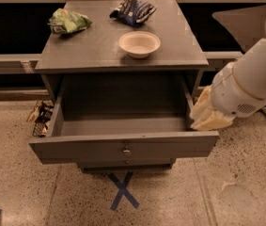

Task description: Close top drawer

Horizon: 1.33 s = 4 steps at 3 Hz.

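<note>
beside the pulled-out top drawer (85, 149), at its right end
my hand (209, 115) sits just right of the drawer box, behind the wide front; its grip state i cannot tell.

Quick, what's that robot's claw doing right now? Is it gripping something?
Gripper: open or closed cannot be told; it is at the right side of the open top drawer, near the front corner.
</note>
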### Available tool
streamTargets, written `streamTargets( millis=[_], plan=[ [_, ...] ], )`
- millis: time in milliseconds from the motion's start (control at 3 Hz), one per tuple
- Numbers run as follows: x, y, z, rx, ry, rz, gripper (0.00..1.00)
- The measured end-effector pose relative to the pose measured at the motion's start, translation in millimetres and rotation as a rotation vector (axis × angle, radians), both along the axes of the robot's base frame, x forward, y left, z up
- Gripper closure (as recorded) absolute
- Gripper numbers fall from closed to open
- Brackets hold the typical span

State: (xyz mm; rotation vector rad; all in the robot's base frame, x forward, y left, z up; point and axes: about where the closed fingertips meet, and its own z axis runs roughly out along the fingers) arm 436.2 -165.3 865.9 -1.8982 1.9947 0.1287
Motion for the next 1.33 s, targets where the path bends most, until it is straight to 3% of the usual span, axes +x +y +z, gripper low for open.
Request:
streamTargets(
  millis=[333,667,1000,1333],
  plan=[
    [-8.1,7.2,-48.4,0.0,0.033,0.022,0.87],
    [-17.0,25.3,-93.9,0.022,0.067,0.063,1.0],
    [-21.1,46.7,-133.3,0.047,0.054,0.102,1.0],
    [-15.9,67.2,-169.2,0.074,-0.009,0.126,1.0]
  ],
)
